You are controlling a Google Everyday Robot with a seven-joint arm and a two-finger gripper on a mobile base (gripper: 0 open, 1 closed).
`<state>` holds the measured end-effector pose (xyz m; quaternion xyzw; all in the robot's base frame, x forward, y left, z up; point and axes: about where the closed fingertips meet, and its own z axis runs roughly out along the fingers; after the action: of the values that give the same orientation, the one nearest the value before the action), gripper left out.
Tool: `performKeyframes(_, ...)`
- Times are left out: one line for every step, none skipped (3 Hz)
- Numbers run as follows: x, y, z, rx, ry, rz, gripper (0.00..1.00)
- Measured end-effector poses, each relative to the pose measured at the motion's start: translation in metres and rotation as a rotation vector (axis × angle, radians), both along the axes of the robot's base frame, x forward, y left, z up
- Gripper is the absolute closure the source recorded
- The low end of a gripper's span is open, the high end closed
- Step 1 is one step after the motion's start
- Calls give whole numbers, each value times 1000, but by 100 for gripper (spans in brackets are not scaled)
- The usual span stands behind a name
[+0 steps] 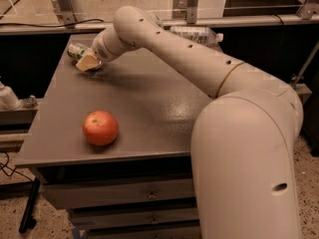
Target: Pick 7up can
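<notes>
The 7up can point(76, 49) lies on its side at the far left corner of the grey table point(149, 108), silvery with green markings. My gripper point(87, 61) is at the end of the white arm that reaches across the table from the right. It is right at the can, on its near right side and low to the tabletop. The gripper's tan tip covers part of the can. I cannot tell whether it touches the can.
An orange fruit point(100, 128) sits near the table's front left edge. A clear plastic bottle point(195, 34) lies at the back of the table behind the arm. A white object point(8, 96) stands off the table's left side. Drawers are below the tabletop.
</notes>
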<state>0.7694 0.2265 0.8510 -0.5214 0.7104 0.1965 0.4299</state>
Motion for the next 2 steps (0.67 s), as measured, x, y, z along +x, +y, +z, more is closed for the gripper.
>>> performKeyframes(-13,-6,17,3,-34,-6,87)
performKeyframes(-37,-2,53,-12,-92,14,100)
